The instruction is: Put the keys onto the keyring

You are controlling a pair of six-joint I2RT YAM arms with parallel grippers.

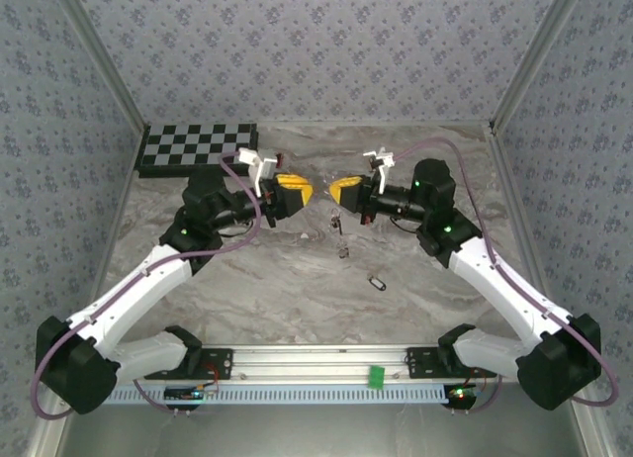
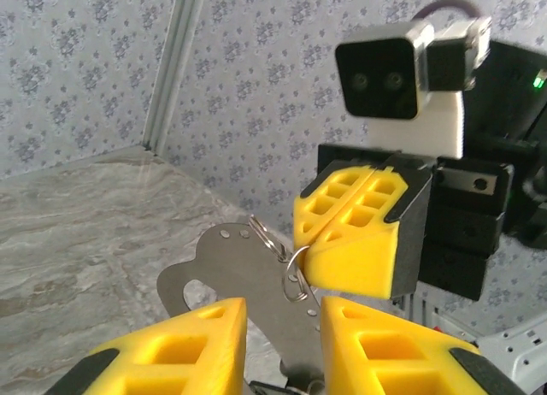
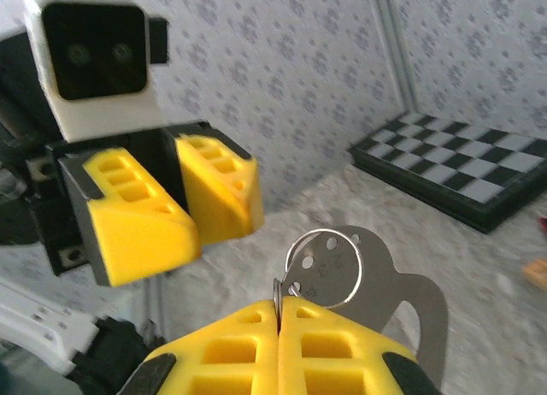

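The marble table (image 1: 247,289) carries a checkerboard (image 1: 198,145) behind the left claw (image 1: 305,193). That claw is raised, tip to tip with the right claw (image 3: 279,308), and its fingers are narrowly parted. I cannot tell whether they touch anything. The right claw is pinched tight on the keyring (image 3: 327,267). A flat steel tag (image 3: 402,297) with small holes hangs from the ring just beyond the right claw's fingertips. The keys (image 1: 376,282) lie loose on the table below the right claw, toward the arm bases.
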